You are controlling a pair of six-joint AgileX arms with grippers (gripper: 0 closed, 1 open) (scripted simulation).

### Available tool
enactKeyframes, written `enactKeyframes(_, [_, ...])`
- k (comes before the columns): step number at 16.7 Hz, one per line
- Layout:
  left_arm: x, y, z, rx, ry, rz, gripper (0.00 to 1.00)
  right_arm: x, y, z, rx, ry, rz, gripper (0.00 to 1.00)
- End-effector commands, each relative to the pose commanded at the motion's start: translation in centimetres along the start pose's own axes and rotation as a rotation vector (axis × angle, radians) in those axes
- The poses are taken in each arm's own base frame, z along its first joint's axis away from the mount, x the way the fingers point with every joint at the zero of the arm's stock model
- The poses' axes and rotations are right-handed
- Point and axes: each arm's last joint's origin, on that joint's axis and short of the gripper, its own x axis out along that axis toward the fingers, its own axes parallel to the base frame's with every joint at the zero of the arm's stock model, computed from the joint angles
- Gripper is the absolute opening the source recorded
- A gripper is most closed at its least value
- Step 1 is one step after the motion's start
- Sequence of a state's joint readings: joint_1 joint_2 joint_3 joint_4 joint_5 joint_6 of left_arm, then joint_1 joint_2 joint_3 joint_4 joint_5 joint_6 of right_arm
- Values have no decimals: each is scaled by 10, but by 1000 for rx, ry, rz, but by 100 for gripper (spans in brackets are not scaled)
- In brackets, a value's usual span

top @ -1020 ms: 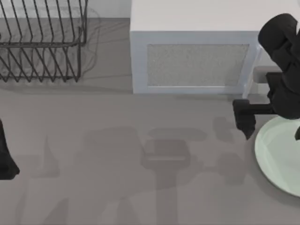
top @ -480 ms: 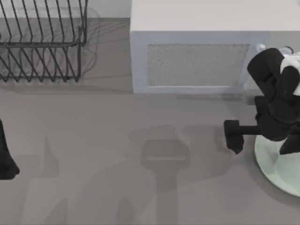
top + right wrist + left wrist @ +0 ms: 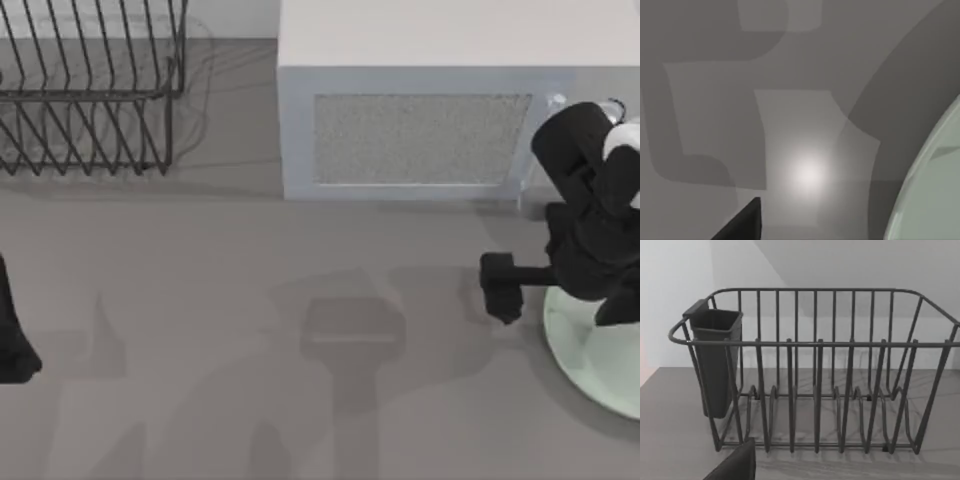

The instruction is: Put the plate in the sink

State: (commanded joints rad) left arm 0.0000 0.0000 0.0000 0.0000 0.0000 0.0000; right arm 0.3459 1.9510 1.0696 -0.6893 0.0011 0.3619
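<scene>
Can't really tell if the right gripper's [image 3: 612, 300] jaws are spread or clenched, but it's hanging right over the plate's [image 3: 590, 360] left edge at the surface's [image 3: 250, 250] right side. So the right arm is way closer; the left gripper [image 3: 12, 340] sits parked far left.

The top view looks straight down on the table [image 3: 250, 260], taking in the dish rack [image 3: 90, 90] at its far left corner, the microwave [image 3: 420, 120] along the far edge, and the plate [image 3: 595, 350] cut off at the right edge. The left wrist view sits low and near the table, facing the dish rack [image 3: 815, 370] side-on, so the two share it. The right wrist view hangs close above the table [image 3: 715, 100], probably looking nearly straight down, catching the plate's [image 3: 935, 190] rim.
</scene>
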Motion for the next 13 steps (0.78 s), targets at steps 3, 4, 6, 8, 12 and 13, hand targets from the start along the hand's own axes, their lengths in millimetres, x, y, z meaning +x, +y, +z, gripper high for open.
enactKeyframes(3, [0,0,0,0,0,0,100,0,0,0,0,0,0,62])
enactKeyframes(4, [0,0,0,0,0,0,100,0,0,0,0,0,0,55])
enactKeyframes(6, [0,0,0,0,0,0,100,0,0,0,0,0,0,40])
enactKeyframes(8, [0,0,0,0,0,0,100,0,0,0,0,0,0,25])
enactKeyframes(12, [0,0,0,0,0,0,100,0,0,0,0,0,0,0])
enactKeyframes(13, [0,0,0,0,0,0,100,0,0,0,0,0,0,0])
